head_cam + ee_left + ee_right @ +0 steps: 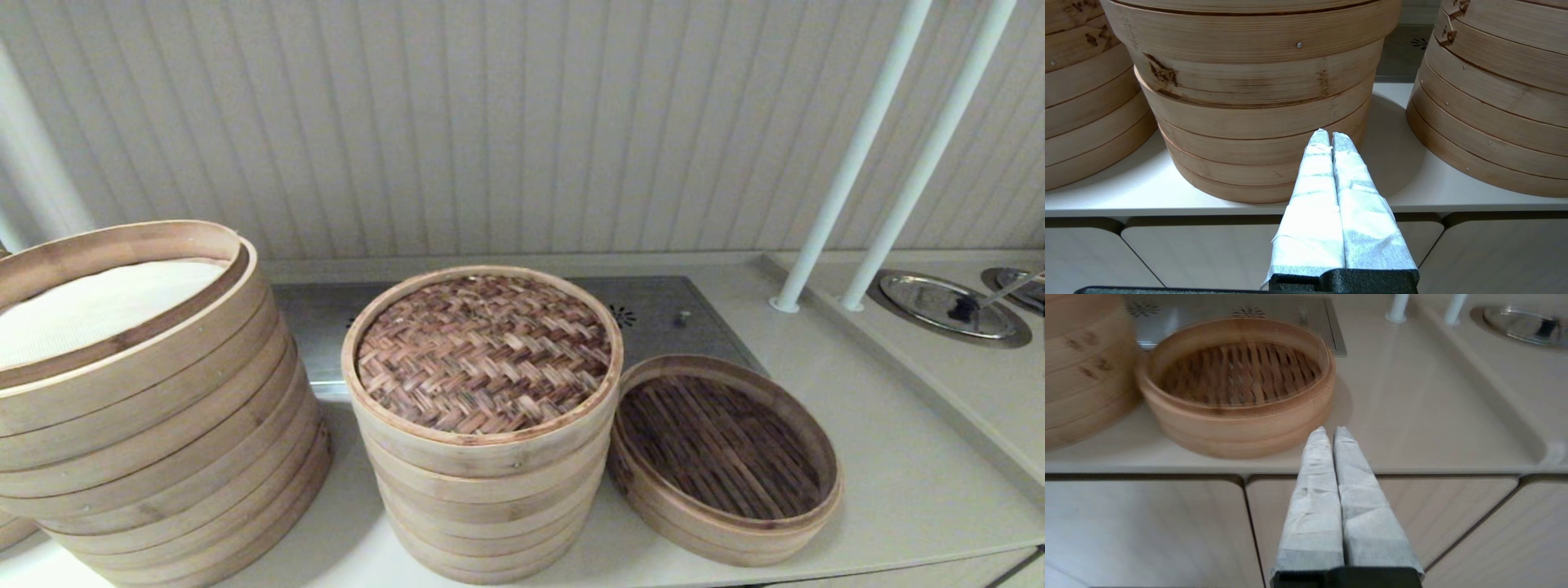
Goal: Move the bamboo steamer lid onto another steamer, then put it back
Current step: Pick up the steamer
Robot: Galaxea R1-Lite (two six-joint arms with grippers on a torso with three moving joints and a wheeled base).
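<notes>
The bamboo steamer lid (484, 351), dark woven top in a pale band, lies flat on the mid-sized steamer stack (490, 506) at the counter's middle. Its liner is hidden under the lid. Neither gripper shows in the head view. My left gripper (1329, 134) is shut and empty. It hovers off the counter's front edge, pointing at the foot of the wide stack (1257, 102), with the mid-sized stack (1494, 102) beside it. My right gripper (1329, 430) is also shut and empty, off the front edge, near the low basket (1237, 388).
The wide stack with a white liner (155, 457) stands left of the lidded stack. The low basket with a slatted floor (727, 457) touches it on the right. Two white poles (849, 163) and a round steel lid (947, 306) are at the back right. Cabinet doors (1147, 531) lie below the counter edge.
</notes>
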